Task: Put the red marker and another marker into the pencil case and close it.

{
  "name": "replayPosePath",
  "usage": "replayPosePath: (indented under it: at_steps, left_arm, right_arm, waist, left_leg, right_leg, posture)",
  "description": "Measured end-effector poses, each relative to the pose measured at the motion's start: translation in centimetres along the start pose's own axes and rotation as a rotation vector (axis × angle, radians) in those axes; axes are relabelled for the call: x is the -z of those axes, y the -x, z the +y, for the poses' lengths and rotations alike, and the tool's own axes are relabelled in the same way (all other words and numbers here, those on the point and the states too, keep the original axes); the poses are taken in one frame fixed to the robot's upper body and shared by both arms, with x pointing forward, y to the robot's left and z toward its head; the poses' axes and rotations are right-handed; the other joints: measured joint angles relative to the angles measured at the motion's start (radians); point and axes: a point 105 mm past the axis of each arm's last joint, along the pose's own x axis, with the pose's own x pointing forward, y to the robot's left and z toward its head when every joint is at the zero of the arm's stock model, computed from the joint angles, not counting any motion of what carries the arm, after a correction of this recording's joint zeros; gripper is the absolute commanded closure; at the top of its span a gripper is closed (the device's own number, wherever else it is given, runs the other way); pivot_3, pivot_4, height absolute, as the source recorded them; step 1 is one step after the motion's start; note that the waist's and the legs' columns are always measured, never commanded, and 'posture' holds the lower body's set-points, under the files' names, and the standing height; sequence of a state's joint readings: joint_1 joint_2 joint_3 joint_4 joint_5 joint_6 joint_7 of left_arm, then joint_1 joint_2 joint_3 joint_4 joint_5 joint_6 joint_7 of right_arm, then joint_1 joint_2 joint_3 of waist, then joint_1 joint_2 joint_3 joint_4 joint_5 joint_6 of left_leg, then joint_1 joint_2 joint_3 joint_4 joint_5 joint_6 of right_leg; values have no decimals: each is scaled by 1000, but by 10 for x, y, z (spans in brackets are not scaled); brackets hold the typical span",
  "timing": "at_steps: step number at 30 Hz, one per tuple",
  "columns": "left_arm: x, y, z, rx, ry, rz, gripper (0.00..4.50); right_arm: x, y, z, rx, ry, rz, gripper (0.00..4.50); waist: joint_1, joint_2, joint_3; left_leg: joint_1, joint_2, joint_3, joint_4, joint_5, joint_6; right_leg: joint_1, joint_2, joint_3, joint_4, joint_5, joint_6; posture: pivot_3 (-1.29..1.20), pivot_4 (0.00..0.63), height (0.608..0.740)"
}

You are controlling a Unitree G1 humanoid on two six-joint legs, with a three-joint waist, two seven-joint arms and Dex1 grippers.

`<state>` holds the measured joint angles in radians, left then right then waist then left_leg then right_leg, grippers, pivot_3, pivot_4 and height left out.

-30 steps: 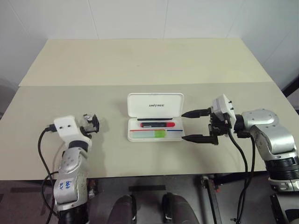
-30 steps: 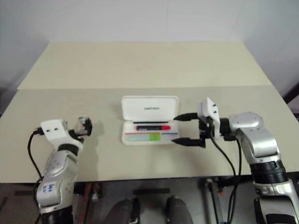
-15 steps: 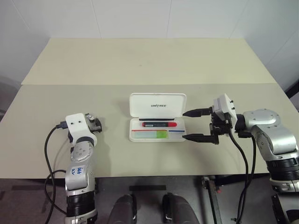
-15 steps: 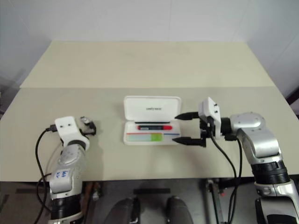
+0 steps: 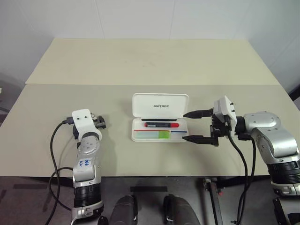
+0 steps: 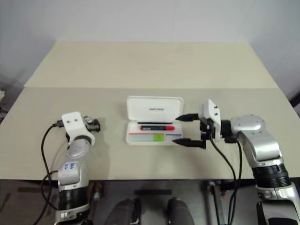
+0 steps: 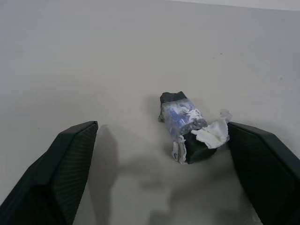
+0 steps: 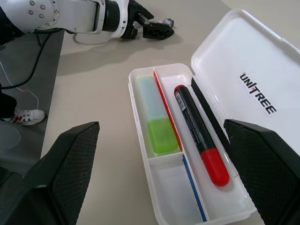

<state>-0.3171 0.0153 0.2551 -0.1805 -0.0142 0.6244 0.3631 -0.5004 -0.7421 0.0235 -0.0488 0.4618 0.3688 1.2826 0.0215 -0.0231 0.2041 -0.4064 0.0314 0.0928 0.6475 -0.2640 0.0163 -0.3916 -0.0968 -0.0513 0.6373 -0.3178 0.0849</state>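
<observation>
White plastic pencil case (image 5: pixel 160 123) sits mid-frame, lid up, with the red marker (image 8: pixel 200 133) and green highlighter (image 8: pixel 156 120) already in its tray, so only closing seems left. Right gripper (image 5: pixel 193 126) waits spread just beside it; left gripper (image 7: pixel 159 159), also spread, frames a small wrapped scrap (image 7: pixel 190 127) clear only from its wrist.

Two pale beige tables stand end to end: the near table (image 5: pixel 42 140) and a far table (image 5: pixel 150 58), with a straight seam (image 5: pixel 93 84) running across where they meet. Both tops are matte and evenly lit, with soft shadows. Behind them rises a white wall (image 5: pixel 140 18) of large panels with thin joints. Below the near edge the floor (image 5: pixel 28 197) is dark grey. A dark object (image 5: pixel 295 91) shows at the right edge.
</observation>
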Motion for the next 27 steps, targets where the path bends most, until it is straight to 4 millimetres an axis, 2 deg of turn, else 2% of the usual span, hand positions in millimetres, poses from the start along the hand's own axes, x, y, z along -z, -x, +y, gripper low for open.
replayPosePath:
  at_steps: [10,11,17,24,27]
  left_arm:
    - [1,1,-10,40,17,10,4052]
    - [1,1,-9,39,17,11,4204]
    - [2,1,-10,42,38,19,4212]
    - [-4,0,-11,119,165,15,4212]
    - [-20,2,-13,208,185,-53,4212]
  right_arm:
    - [1,0,1,6,-2,0,0]
    - [2,0,2,6,-2,1,0]
    - [0,-2,4,-1,12,-3,0]
    - [6,-1,7,1,-2,1,0]
    - [11,1,9,4,-18,6,0]
  waist:
    - [-10,0,0]
    - [-11,0,0]
    - [-12,0,0]
    - [-7,0,0]
    - [-5,0,0]
  left_leg:
    - [0,1,1,-1,0,1]
    - [0,1,1,-1,0,1]
    - [0,0,1,0,0,1]
    - [0,0,1,0,0,0]
    - [0,0,1,0,0,0]
  right_leg:
    - [0,1,-1,-1,0,0]
    - [0,1,-1,-1,0,0]
    - [0,1,-1,0,0,0]
    - [0,1,-1,0,0,0]
    - [0,1,-1,-1,0,0]
  posture:
    - [0,150,740]
    - [0,150,740]
    - [0,150,740]
    - [0,150,740]
    - [0,150,740]
